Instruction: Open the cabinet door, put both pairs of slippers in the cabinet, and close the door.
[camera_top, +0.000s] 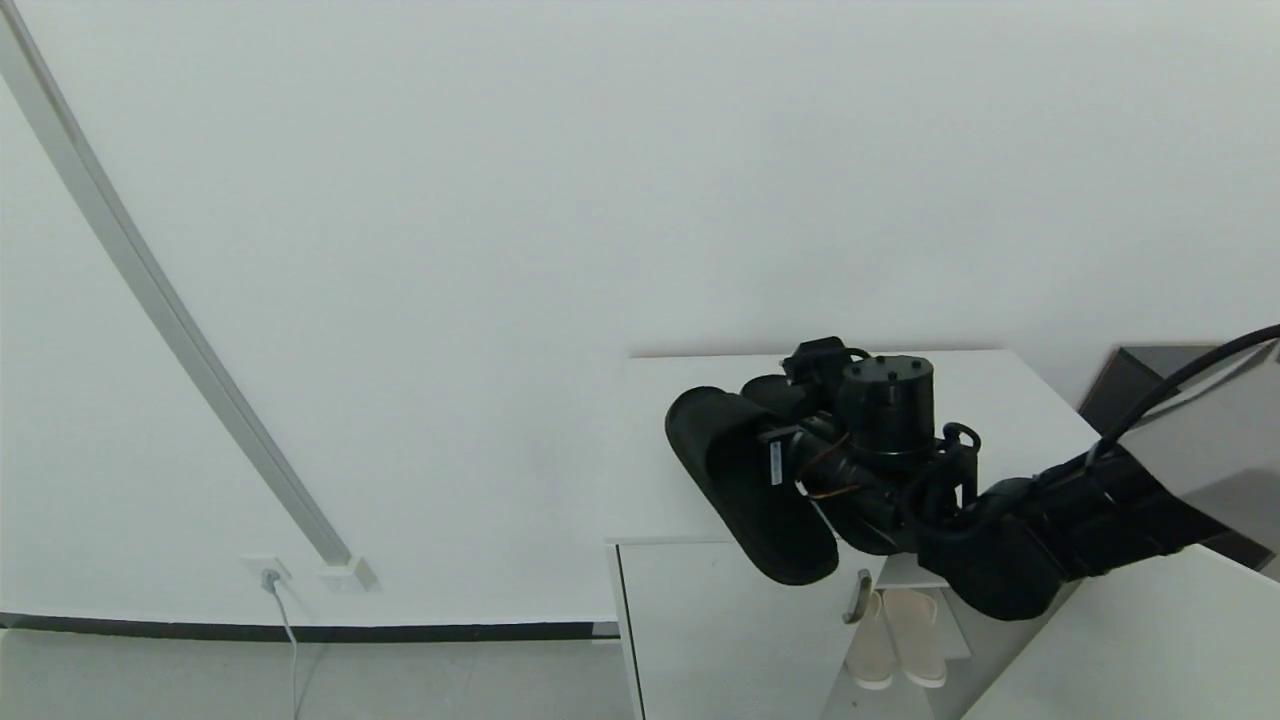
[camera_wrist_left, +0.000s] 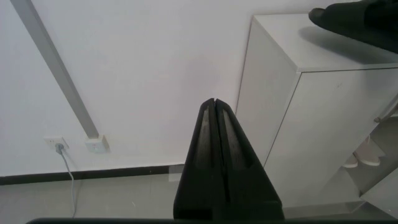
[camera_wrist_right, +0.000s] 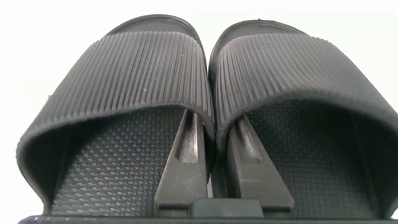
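Over white cabinet (camera_top: 1010, 400) top's front edge, right gripper (camera_wrist_right: 214, 165) clamped on pair of black slippers (camera_top: 750, 490), pale slippers (camera_top: 897, 640) on shelf inside, left gripper (camera_wrist_left: 214, 124) closed, empty.

A bare indoor room, likely a test space, is shown: a plain white painted wall (camera_top: 500, 200), a grey surface-mounted cable duct (camera_top: 150, 280) ending beside a white plastic wall socket (camera_top: 265, 572) at seven o'clock, and a white flat-panelled shoe cabinet (camera_top: 700, 620) at five o'clock.
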